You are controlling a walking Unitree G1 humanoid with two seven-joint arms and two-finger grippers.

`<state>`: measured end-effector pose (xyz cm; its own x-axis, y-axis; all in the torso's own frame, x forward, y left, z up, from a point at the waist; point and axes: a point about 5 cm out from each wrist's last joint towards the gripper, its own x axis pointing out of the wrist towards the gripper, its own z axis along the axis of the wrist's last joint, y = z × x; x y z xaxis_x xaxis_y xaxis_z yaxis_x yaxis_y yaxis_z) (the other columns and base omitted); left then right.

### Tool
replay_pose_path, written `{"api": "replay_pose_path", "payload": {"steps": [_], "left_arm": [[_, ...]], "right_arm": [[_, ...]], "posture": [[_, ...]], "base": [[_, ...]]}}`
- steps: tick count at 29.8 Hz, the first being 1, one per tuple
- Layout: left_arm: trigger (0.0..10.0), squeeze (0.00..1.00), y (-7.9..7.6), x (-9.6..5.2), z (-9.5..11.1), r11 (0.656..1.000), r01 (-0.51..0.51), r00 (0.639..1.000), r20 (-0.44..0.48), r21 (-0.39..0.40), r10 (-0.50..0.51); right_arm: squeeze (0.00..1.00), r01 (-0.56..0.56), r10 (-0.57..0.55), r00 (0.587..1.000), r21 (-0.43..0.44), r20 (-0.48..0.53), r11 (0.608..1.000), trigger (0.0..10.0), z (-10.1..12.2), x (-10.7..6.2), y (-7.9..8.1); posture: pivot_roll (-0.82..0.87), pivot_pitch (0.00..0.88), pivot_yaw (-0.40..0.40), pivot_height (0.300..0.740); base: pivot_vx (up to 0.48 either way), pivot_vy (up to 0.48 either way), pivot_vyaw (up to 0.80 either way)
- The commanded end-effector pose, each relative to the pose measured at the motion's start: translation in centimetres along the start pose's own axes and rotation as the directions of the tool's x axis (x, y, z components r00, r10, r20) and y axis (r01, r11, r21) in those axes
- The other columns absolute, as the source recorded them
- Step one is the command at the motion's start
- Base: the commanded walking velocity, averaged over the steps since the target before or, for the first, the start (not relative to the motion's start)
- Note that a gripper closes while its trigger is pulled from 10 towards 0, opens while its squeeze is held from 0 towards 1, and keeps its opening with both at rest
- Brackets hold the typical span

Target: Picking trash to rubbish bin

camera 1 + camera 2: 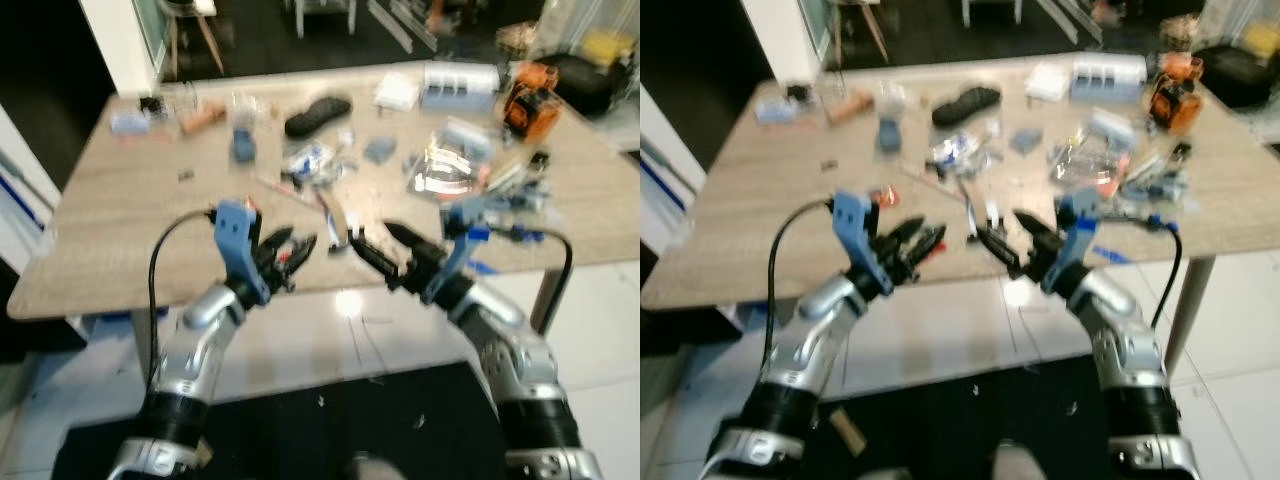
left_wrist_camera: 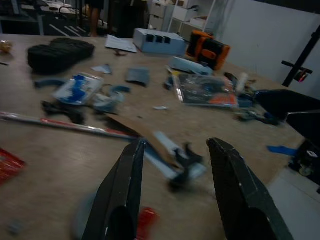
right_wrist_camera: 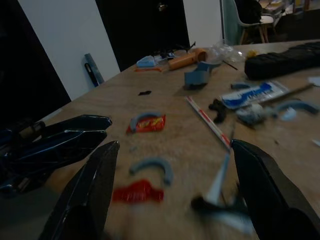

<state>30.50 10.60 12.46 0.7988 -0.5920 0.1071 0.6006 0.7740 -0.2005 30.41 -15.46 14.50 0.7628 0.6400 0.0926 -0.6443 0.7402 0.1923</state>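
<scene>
Both arms are up at the near edge of the wooden table [image 1: 120, 210], and nothing is in either hand. The left gripper [image 1: 285, 255] hangs over the table's front edge with its black fingers [image 2: 122, 192] spread apart and empty; just beyond them in the left wrist view lies a pale blue-and-white scrap with a dark clip-like piece [image 2: 177, 160] on it. The right gripper [image 1: 385, 245] faces it from the other side, fingers [image 3: 92, 192] set wide, also empty. Trash is scattered all over: a red wrapper [image 3: 148, 123] and a smaller red scrap [image 3: 137, 191] near the edge, a grey curved strip [image 3: 152, 165], a long thin stick with red markings [image 3: 207, 122], a blue-and-white packet [image 3: 255, 94], and farther back a black bumpy object [image 1: 318, 113] and an orange tool [image 1: 528, 108]. The head views are blurred, so the robot seems to be in motion. The risk from here, I'd say: the two grippers point at each other close together, so reaching for the same scrap could make them clash. Flat wrappers may slide off the edge instead of lifting, or the fingers may snag the stick alongside.
</scene>
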Motion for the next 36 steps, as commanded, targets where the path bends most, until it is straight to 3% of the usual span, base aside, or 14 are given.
{"api": "replay_pose_path", "payload": {"steps": [1,13,25,32,36], "left_arm": [[10.0,0.0,0.2,-0.3,-0.2,1.0,-0.01,1.0,-0.009,-0.005,0.01],[10.0,0.0,0.3,-0.3,-0.3,1.0,-0.013,1.0,-0.017,-0.01,0.013],[10.0,0.0,0.2,-0.3,-0.1,1.0,-0.011,1.0,-0.019,-0.009,0.01],[10.0,0.0,0.8,-0.4,0.3,0.999,-0.037,0.999,-0.012,0.016,0.038],[10.0,0.0,1.2,-0.4,0.9,0.998,-0.048,0.999,0.0,0.034,0.048]], "right_arm": [[0.0,-0.013,0.013,1.0,0.012,-0.002,1.0,10.0,-0.2,0.2,0.4],[0.0,0.03,-0.031,0.999,0.029,0.014,0.999,10.0,0.0,0.1,-0.2],[0.0,0.145,-0.146,0.988,0.011,0.043,0.989,10.0,0.9,-0.1,-1.8],[0.0,0.308,-0.318,0.946,-0.126,-0.065,0.943,10.0,0.3,-1.1,-5.2],[0.0,0.334,-0.345,0.935,-0.13,-0.074,0.933,10.0,0.3,-1.7,-6.4]], "posture": [[-0.1,0.0,0.022,0.74],[-0.1,0.0,0.024,0.74],[-0.1,0.0,0.026,0.74],[-0.1,0.0,0.029,0.74],[-0.1,0.0,0.036,0.74]], "base": [[0.48,0.0,0.0],[0.435,0.0,0.0],[0.0,0.0,0.0],[0.0,0.0,0.0],[0.0,0.0,0.0]]}}
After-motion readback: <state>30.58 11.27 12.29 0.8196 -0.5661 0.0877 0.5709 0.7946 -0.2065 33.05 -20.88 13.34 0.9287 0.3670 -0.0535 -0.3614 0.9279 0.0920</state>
